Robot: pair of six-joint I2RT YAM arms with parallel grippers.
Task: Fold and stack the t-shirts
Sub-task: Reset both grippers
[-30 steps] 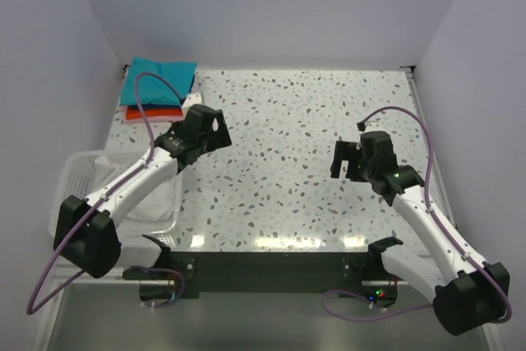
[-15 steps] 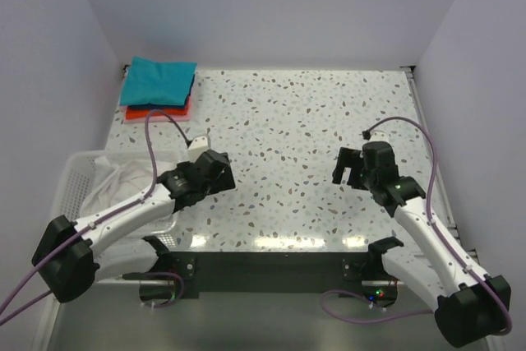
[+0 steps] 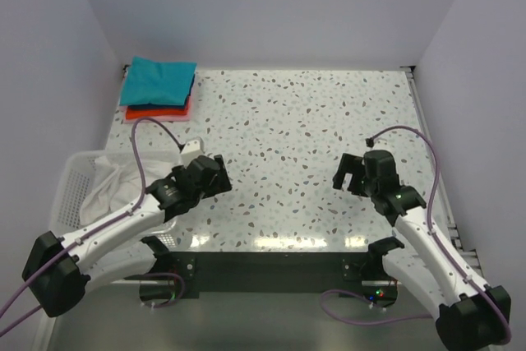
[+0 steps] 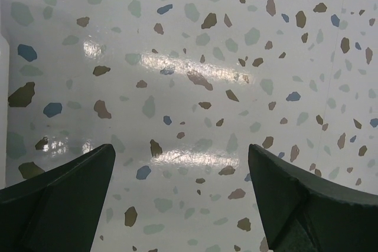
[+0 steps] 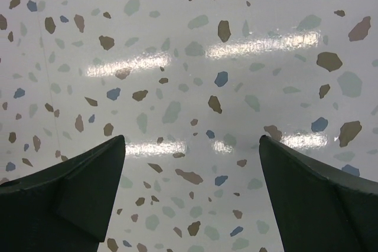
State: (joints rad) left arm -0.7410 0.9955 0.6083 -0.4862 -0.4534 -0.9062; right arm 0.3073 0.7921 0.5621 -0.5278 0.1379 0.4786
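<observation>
A stack of folded t-shirts sits at the far left corner of the table: a teal one (image 3: 159, 80) on top, an orange-red one (image 3: 154, 112) beneath it with a pink edge showing. My left gripper (image 3: 215, 176) is open and empty over the near left of the table, beside the basket. My right gripper (image 3: 349, 173) is open and empty over the near right. Each wrist view shows only speckled tabletop between the spread fingers: left gripper (image 4: 181, 149), right gripper (image 5: 192, 140).
A white slatted plastic basket (image 3: 72, 182) stands at the near left edge with white cloth (image 3: 115, 191) in it. White walls close in the table on the left, back and right. A dark panel runs along the near edge.
My left arm has drawn back from the stack toward the near left, beside the basket. My right gripper has shifted slightly nearer. Both stay open.
</observation>
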